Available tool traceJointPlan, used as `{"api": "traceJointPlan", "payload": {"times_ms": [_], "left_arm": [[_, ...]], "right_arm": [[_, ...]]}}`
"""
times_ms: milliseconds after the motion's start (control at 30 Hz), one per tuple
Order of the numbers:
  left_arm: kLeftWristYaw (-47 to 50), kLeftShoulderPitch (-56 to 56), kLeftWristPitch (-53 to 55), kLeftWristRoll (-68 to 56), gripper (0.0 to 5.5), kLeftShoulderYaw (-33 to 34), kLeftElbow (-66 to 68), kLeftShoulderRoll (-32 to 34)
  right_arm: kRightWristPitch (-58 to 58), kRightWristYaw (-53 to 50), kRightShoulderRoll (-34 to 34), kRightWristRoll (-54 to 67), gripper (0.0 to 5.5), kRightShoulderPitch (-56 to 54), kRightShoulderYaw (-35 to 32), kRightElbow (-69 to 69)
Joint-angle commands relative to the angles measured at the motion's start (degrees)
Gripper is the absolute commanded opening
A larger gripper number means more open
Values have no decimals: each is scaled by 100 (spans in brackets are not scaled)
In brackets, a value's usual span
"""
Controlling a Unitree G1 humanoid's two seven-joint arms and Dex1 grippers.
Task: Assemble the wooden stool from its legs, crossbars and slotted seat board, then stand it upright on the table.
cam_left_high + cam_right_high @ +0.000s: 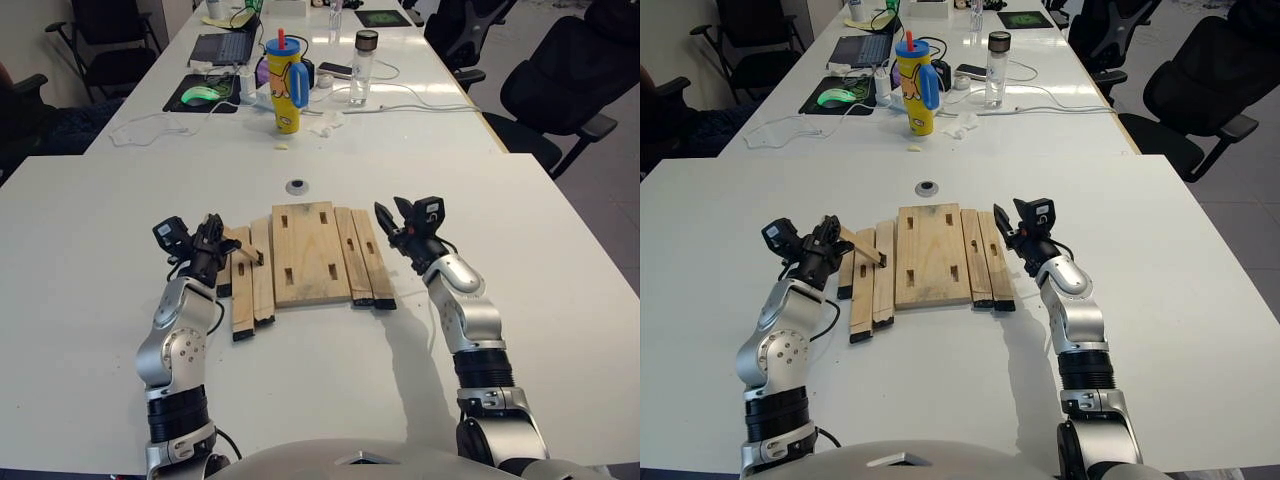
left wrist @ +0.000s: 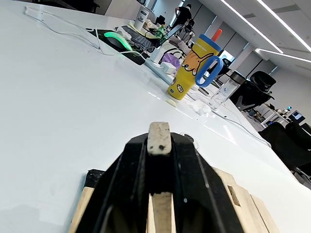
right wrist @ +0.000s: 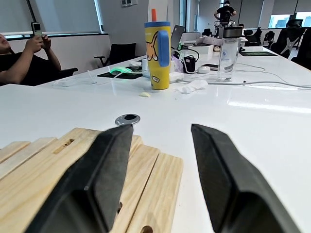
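Note:
The slotted seat board [image 1: 305,250] lies flat mid-table. Two wooden legs [image 1: 252,285] lie along its left edge and two more legs [image 1: 361,258] along its right edge. My left gripper [image 1: 213,238] hovers over the left legs, shut on a short crossbar [image 1: 862,246] that sticks out toward the board. In the left wrist view the crossbar's end [image 2: 159,138] shows pinched between the black fingers. Beside the far end of the right legs, my right gripper [image 1: 391,217] is open and holds nothing. Its two fingers [image 3: 104,165] spread above the legs [image 3: 148,177].
A cable grommet [image 1: 296,186] sits just beyond the board. On the far table stand a yellow tumbler [image 1: 284,85], a clear bottle [image 1: 362,65], a laptop [image 1: 225,45] and a green mouse [image 1: 205,94]. Office chairs [image 1: 560,90] stand to the right.

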Motion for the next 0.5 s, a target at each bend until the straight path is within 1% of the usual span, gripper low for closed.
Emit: {"api": "traceJointPlan", "payload": {"times_ms": [33,233,367,500], "left_arm": [[288,289,431,583,44,-385,65,179],[366,349,747,1747,44,-1468,35,714],[240,457,703,2184,44,-1875,153,867],[-231,857,-56,2297,44,-1951,383,1006]], "right_arm": [[117,-28,10,-43,221,-29,87,-80],[351,-339,29,-324,221,199,300,-451],[456,-457,20,-501,221,390,456,-688],[473,-500,-3,-644,221,577,580,-877]]}}
